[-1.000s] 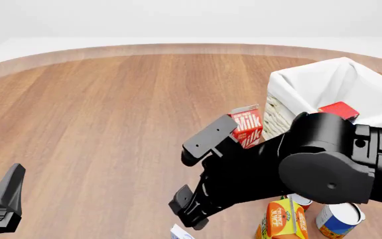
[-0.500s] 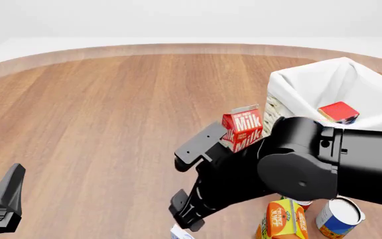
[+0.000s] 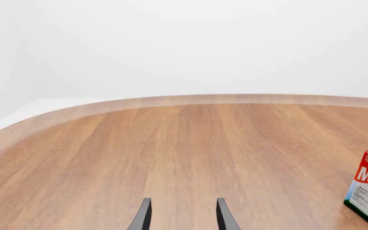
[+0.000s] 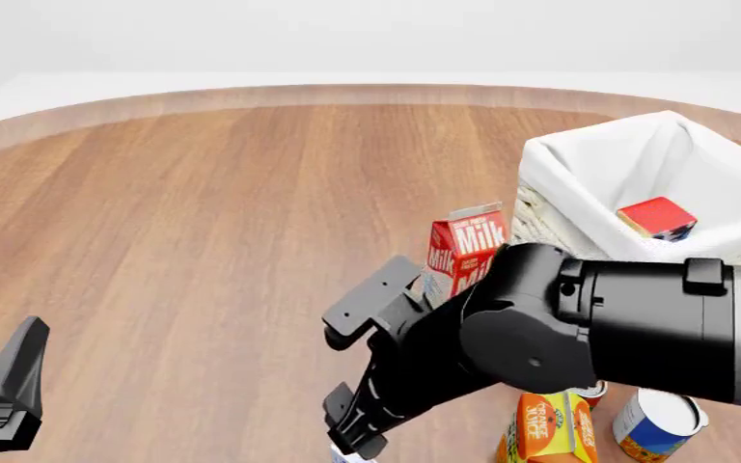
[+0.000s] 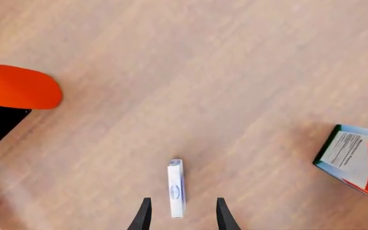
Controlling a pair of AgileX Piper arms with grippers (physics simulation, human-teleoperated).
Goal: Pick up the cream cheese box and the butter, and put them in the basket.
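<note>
The cream cheese box [image 5: 176, 188], a thin white box with pale-blue markings, stands on edge on the table, just ahead of my right gripper [image 5: 180, 218] and in line with the gap between its fingers. That gripper is open and not touching the box. In the front view, only a white corner of the box [image 4: 341, 453] shows at the bottom edge, under the right gripper [image 4: 344, 386]. The butter [image 4: 656, 217] lies inside the basket [image 4: 563, 178] at the right. My left gripper [image 3: 182, 218] is open and empty, low at the near left [image 4: 8, 381].
A red milk carton [image 4: 467, 249] stands beside the basket's left wall, close behind my right arm, and shows in the right wrist view [image 5: 360, 163]. An orange juice carton [image 4: 554, 429] and a blue tin can [image 4: 658, 420] stand at the near right. An orange-red rounded shape [image 5: 17, 87] lies off to one side.
My right arm has moved left and toward the near edge, lowering its open gripper over the cream cheese box. The butter in the basket is uncovered. The left arm has not moved.
</note>
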